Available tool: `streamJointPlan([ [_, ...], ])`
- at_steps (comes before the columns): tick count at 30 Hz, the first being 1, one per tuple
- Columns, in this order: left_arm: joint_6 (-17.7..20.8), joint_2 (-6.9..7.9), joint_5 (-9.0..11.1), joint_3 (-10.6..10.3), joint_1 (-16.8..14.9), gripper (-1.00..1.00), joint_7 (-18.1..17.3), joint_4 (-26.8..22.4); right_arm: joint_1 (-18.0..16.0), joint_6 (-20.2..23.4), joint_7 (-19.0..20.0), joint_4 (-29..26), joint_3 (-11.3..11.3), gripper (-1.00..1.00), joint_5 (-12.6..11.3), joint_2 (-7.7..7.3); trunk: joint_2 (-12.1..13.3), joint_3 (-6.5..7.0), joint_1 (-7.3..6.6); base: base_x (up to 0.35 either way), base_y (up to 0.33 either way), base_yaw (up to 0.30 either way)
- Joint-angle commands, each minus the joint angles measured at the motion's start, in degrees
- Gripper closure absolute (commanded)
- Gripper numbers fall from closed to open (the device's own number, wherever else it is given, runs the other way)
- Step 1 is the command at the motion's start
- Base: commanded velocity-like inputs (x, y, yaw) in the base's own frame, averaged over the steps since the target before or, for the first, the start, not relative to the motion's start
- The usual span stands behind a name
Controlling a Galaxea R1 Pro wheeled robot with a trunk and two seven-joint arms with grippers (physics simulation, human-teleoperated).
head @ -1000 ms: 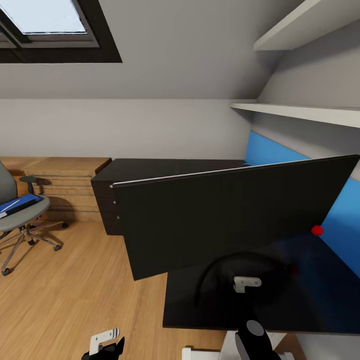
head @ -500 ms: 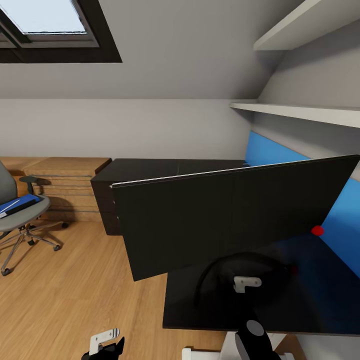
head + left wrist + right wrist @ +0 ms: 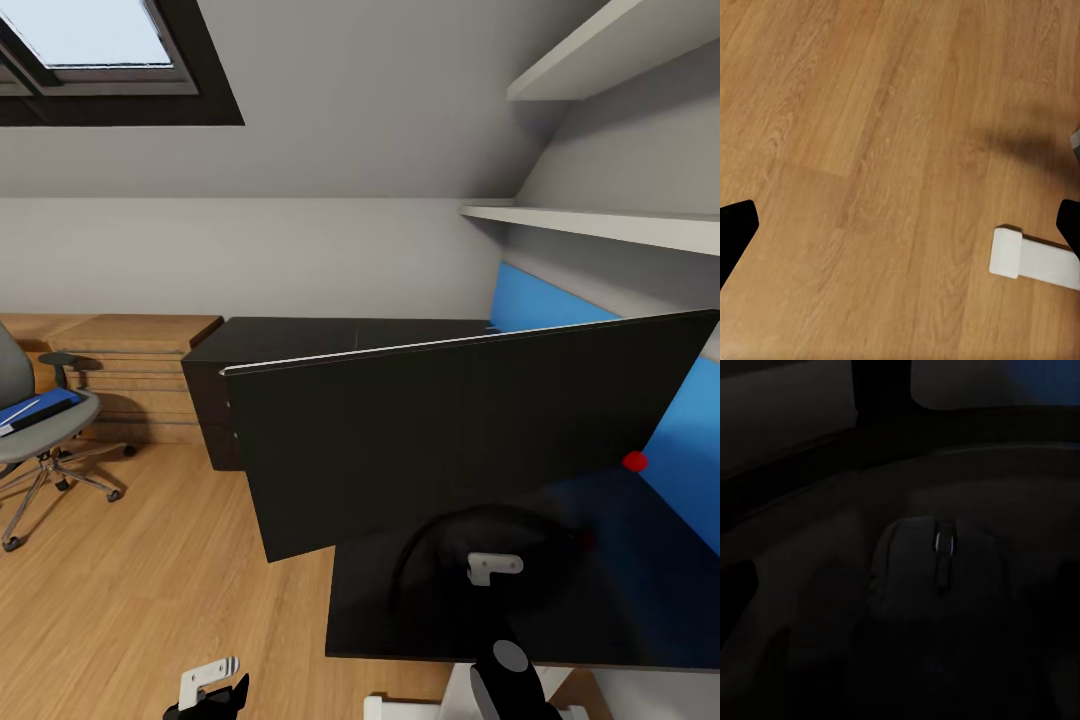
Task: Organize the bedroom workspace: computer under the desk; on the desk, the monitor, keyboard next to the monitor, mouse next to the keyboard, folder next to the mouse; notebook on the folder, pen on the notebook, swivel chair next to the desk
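Right gripper [image 3: 904,577] open-jawed over mouse [image 3: 941,585]

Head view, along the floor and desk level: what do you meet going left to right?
swivel chair with the folder on its seat → low oak shelving → monitor → blue wall panel

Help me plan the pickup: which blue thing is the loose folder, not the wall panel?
The folder is the small flat blue piece on the swivel chair seat; the blue panel is fixed behind the desk.
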Motion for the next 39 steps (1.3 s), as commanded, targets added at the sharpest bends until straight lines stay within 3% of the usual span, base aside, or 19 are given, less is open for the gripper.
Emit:
streamJointPlan([
  [1, 0.35, 0.01, 0.6, -0.02, -0.01, -1.0, 0.08, -0.11, -0.03, 0.31, -0.38, -0.09, 0.13, -1.0, -0.24, -0.02, -0.03, -0.06, 0.0, 0.0, 0.0, 0.0],
  [39, 0.35, 0.01, 0.6, -0.01, -0.01, -1.0, 0.09, -0.11, -0.03, 0.26, -0.39, 0.53, 0.09, -1.0, -0.32, -0.02, -0.03, -0.06, 0.0, 0.0, 0.0, 0.0],
])
